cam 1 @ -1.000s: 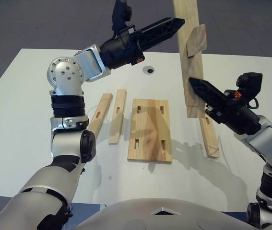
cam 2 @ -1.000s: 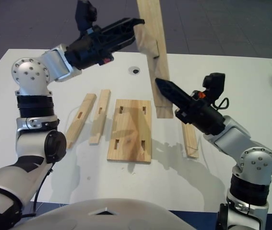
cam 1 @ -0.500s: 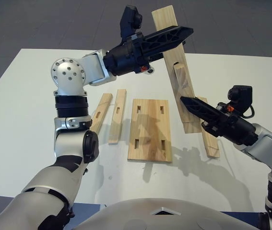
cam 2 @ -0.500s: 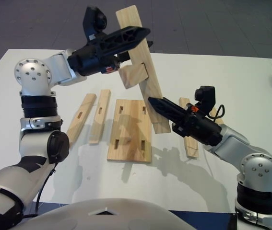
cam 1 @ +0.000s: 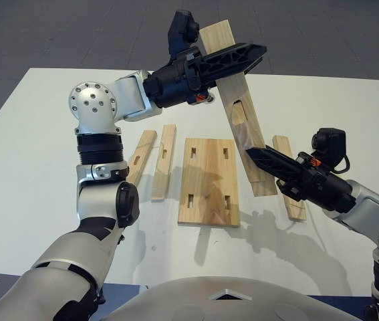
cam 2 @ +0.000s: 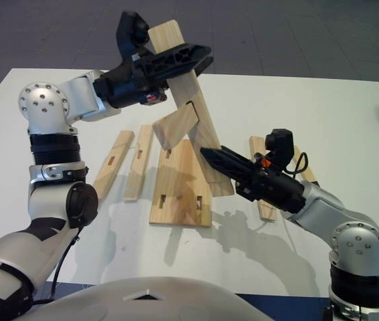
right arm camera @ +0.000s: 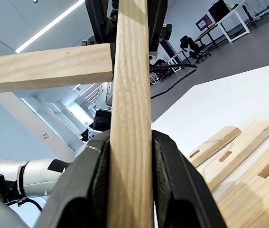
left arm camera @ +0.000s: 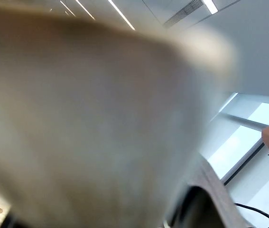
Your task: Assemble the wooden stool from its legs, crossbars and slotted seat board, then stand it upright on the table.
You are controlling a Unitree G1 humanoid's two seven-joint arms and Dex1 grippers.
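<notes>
White table [cam 1: 29,167] with dark grey floor behind it, that's the setting in the head views. Flat in the middle lies the seat board [cam 1: 208,180], four slots facing up. Left of it are two slotted legs [cam 1: 152,160] lying side by side, and another leg [cam 1: 289,177] lies off to its right. Both arms share the held leg [cam 1: 232,90], which is tilted with its top leaning toward the robot's left. Its lower end is down by the seat board's right edge, and I can't tell if it actually touches the table. The left gripper [cam 1: 253,53] is clamped on the upper part, and the right gripper [cam 1: 253,154] pinches the lower part from the right side. In the right eye view a crossbar [cam 2: 176,127] pokes out of the held leg's slot, pointing left and down over the seat board.

Left wrist view: a blurry pale shape sits right against the lens, and I can't tell what it is. Ceiling strip lights are up top.

Right wrist view: the black fingers [right arm camera: 172,175] hug the held leg from both sides, squeezed tight onto the wood. The crossbar sticks out sideways higher up. The left gripper grabs the same leg at the far end, a finger on each side. The two slotted legs and a corner of the seat board lie on the table below.
</notes>
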